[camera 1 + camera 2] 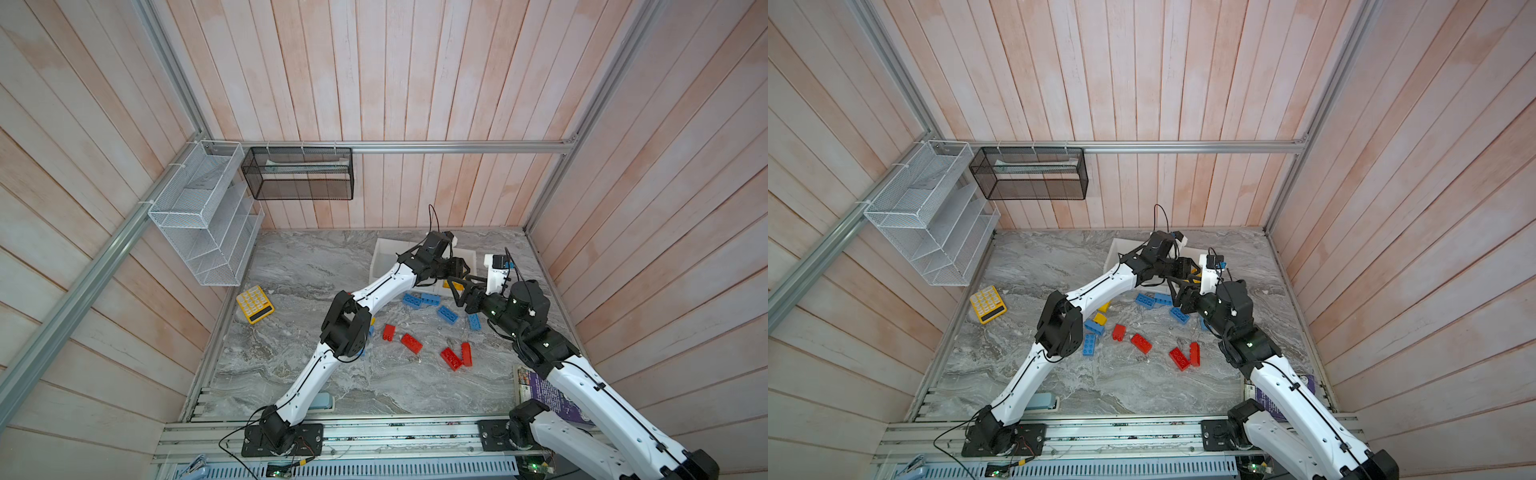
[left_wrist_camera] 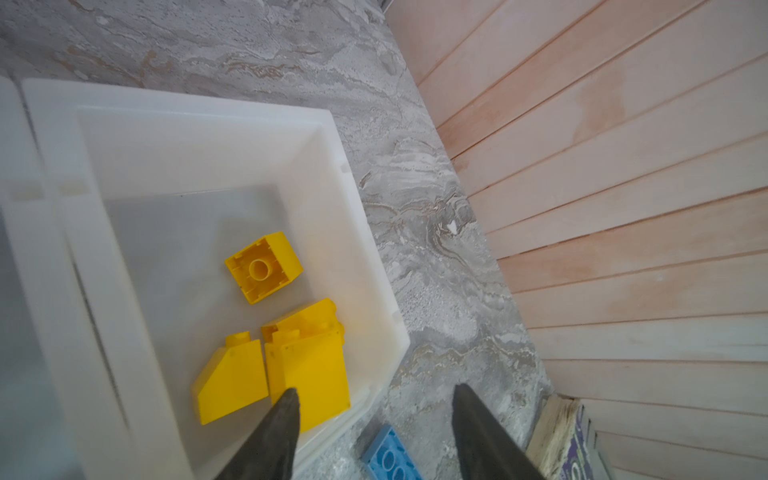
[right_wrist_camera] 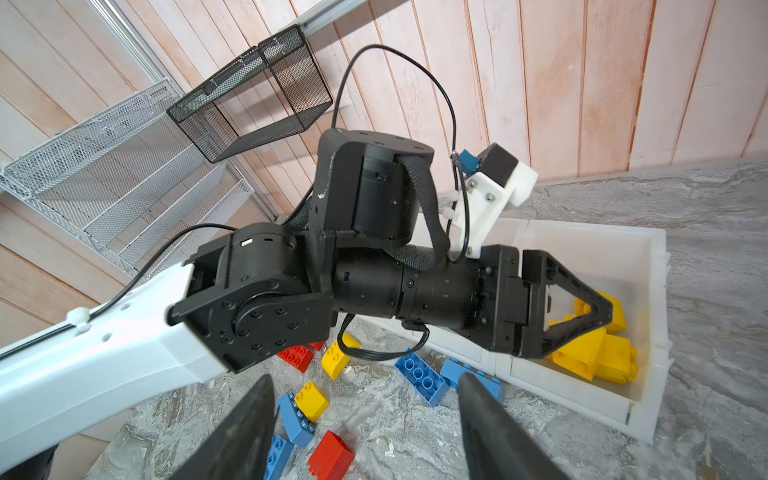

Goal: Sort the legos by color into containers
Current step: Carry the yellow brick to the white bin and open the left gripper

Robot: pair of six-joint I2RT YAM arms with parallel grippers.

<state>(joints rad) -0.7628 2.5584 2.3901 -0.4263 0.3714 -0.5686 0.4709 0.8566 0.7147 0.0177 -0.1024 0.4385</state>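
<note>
My left gripper (image 2: 376, 395) hangs open and empty over the rightmost of the white containers (image 2: 365, 232), seen side-on in the right wrist view (image 3: 598, 320). Four yellow legos (image 2: 264, 266) (image 2: 232, 380) (image 2: 316, 365) lie in that bin. My right gripper (image 3: 365, 380) is open and empty just in front of the bins (image 1: 382, 257), above blue legos (image 1: 412, 300) (image 1: 447, 314). Red legos (image 1: 411, 343) (image 1: 451, 359) lie nearer the front. Two yellow legos (image 3: 338, 355) (image 3: 311, 401) sit by the left arm's elbow. The two grippers are close together in both top views.
A yellow calculator (image 1: 254, 304) lies at the table's left. On the walls hang a white wire rack (image 1: 203, 220) and a black mesh basket (image 1: 299, 174). A purple book (image 1: 540, 390) lies at the front right beneath my right arm.
</note>
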